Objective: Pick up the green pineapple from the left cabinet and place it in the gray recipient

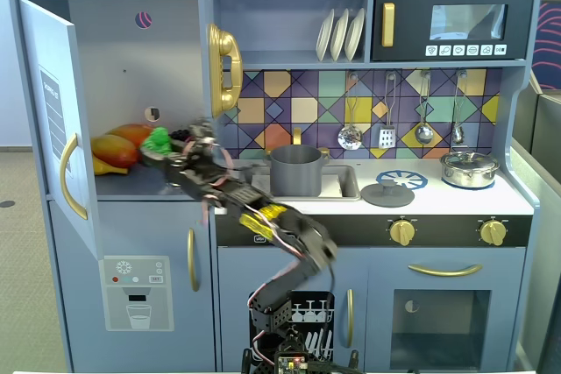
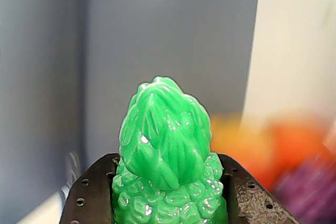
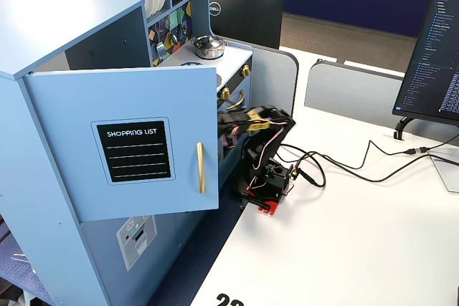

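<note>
The green pineapple (image 1: 159, 141) is held in my gripper (image 1: 164, 153) at the front of the left cabinet (image 1: 131, 59), whose door (image 1: 54, 120) stands open. In the wrist view the pineapple (image 2: 165, 156) fills the space between the two dark fingers (image 2: 89, 198), which are shut on its bumpy body with the leafy top pointing away. The gray recipient (image 1: 295, 170) stands in the sink (image 1: 344, 183) to the right of my arm. In the other fixed view the open door (image 3: 129, 148) hides the gripper and the fruit.
Orange and yellow toy fruit (image 1: 118, 148) lie on the cabinet shelf behind the pineapple. A gold phone handset (image 1: 224, 67) hangs on the cabinet's right edge. A gray lid (image 1: 387, 193) and a shiny silver pot (image 1: 469, 169) sit on the counter.
</note>
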### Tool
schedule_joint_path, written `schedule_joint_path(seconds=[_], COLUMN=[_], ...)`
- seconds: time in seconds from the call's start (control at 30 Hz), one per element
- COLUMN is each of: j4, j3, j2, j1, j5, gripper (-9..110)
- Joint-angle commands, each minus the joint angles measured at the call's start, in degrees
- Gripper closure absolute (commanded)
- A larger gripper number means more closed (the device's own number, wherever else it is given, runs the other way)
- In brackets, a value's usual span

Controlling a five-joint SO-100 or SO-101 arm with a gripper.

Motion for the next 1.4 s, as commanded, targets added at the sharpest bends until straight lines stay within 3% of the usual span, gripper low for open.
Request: schedule_joint_path(seconds=[0.0,0.1,0.23,0.53,0.83,1.1,1.37], j4=[2.02,2.02,3.69,21.62,20.21,22.85,23.73], j3=[5.54,7.47,6.42,-5.01,-15.64,-30.76,-32.78], j2=[18.72,25.4,30.5,24.52,-1.41,-20.74,-23.91], j1=[0.53,6.33,20.48,45.35,55.11,55.37,55.46], j5=[-2.29,-4.04,2.37,12.48,13.36,13.45,13.97], gripper=[101,101,102,102,102,101,68])
